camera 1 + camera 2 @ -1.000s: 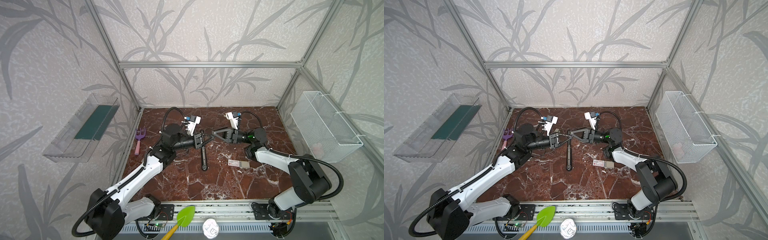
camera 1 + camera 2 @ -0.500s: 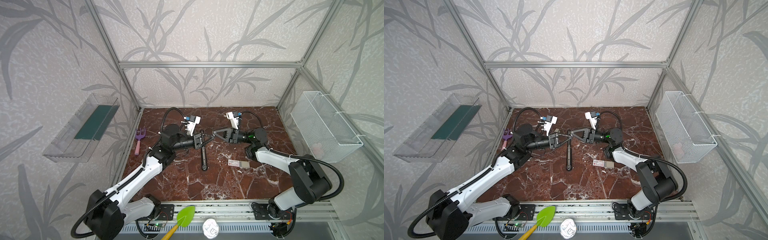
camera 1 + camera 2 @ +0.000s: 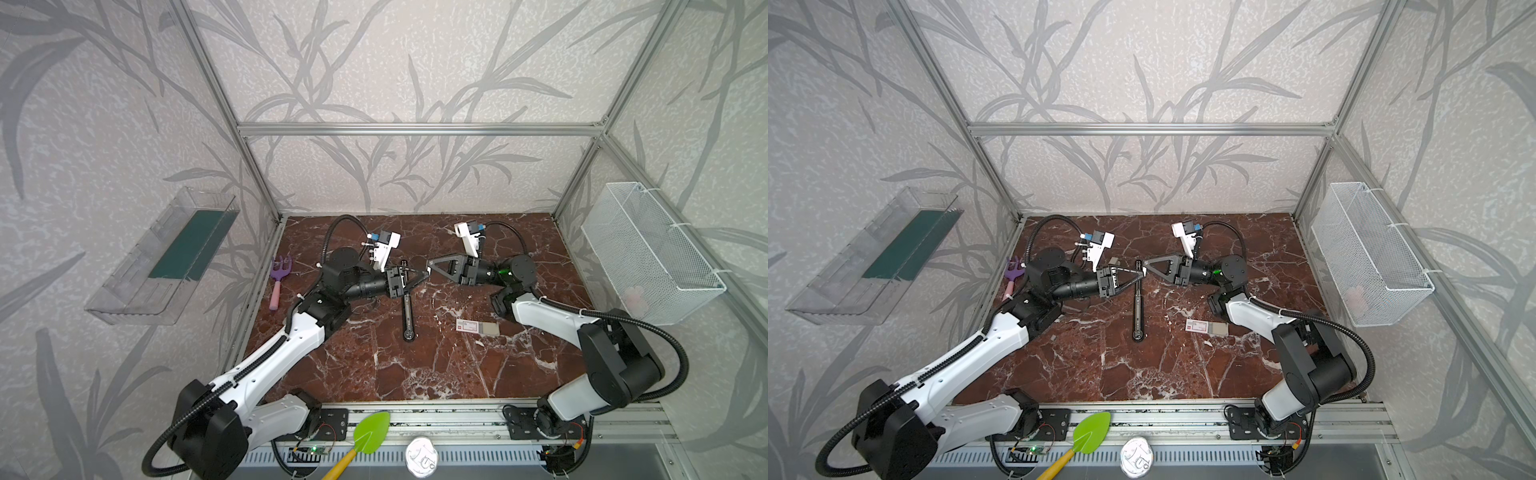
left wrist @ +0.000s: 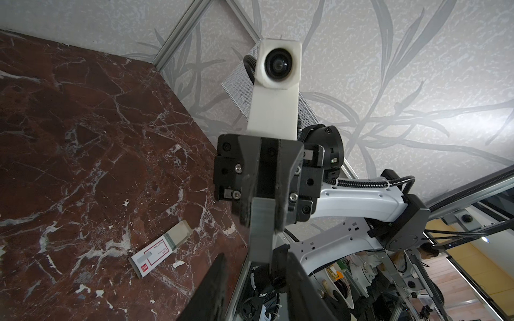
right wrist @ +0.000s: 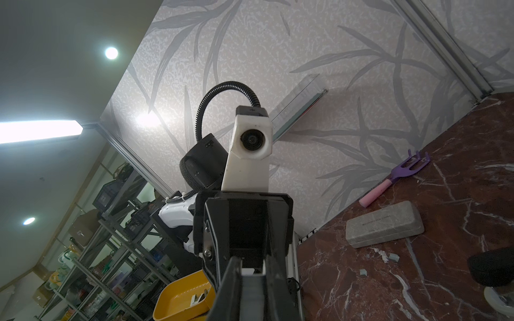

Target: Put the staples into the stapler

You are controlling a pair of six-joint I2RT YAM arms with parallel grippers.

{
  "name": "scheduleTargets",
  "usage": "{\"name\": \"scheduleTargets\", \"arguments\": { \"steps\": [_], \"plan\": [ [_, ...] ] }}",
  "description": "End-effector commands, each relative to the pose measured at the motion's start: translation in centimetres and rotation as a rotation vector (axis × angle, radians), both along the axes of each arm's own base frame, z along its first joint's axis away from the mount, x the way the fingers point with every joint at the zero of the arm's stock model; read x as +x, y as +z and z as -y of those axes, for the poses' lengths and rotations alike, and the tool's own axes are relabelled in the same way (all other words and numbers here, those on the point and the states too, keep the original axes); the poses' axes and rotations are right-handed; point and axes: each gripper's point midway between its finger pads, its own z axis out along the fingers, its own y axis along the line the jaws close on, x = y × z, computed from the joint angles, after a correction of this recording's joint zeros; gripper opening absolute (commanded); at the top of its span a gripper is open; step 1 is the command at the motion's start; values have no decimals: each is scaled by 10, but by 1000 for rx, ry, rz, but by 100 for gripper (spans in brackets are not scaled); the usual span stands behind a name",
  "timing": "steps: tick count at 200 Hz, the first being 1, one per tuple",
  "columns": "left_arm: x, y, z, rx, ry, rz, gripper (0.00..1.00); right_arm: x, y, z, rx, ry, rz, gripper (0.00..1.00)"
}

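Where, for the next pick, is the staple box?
In both top views the staple box lies on the marble table, right of the black stapler, beside the right arm.

- A robot lab test cell: silver aluminium frame (image 3: 415,129), grey leaf-patterned wall panels (image 3: 415,62), red-brown marble-look tabletop (image 3: 395,374).
- Beyond it, metal storage racks (image 5: 119,230) stacked with crates.

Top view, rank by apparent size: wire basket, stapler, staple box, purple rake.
1. Wire basket, by far.
2. Stapler, long and thin.
3. Purple rake and staple box: too close to rank. The rake looks longer, the box wider.
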Motion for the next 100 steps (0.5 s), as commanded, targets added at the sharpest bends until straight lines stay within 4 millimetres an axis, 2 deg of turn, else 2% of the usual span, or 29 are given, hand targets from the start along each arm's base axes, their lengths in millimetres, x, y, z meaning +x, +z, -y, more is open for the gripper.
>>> {"name": "scheduleTargets", "arguments": {
  "steps": [1, 24, 40, 51, 70, 83, 100],
  "plan": [
    [-3, 6, -8, 2, 22, 38, 38, 2, 9, 11, 25, -36, 53, 13],
    [7, -3, -29, 34, 126, 18, 38, 12, 1, 18, 12, -59, 26, 13],
    [15, -24, -47, 102, 223, -26, 38, 20, -11, 23, -4, -72, -5, 13],
    [20, -49, -62, 204, 312, -72, 38, 24, -18, 26, -15, -76, -23, 13],
    [23, -110, -91, 427, 448, -218, 37, 31, -33, 28, -42, -85, -55, 12],
    [19, -146, -103, 520, 493, -309, 36, 34, -43, 28, -61, -90, -73, 12],
    [14, -185, -106, 600, 510, -402, 35, 38, -54, 27, -79, -96, -95, 12]
  ]
}}
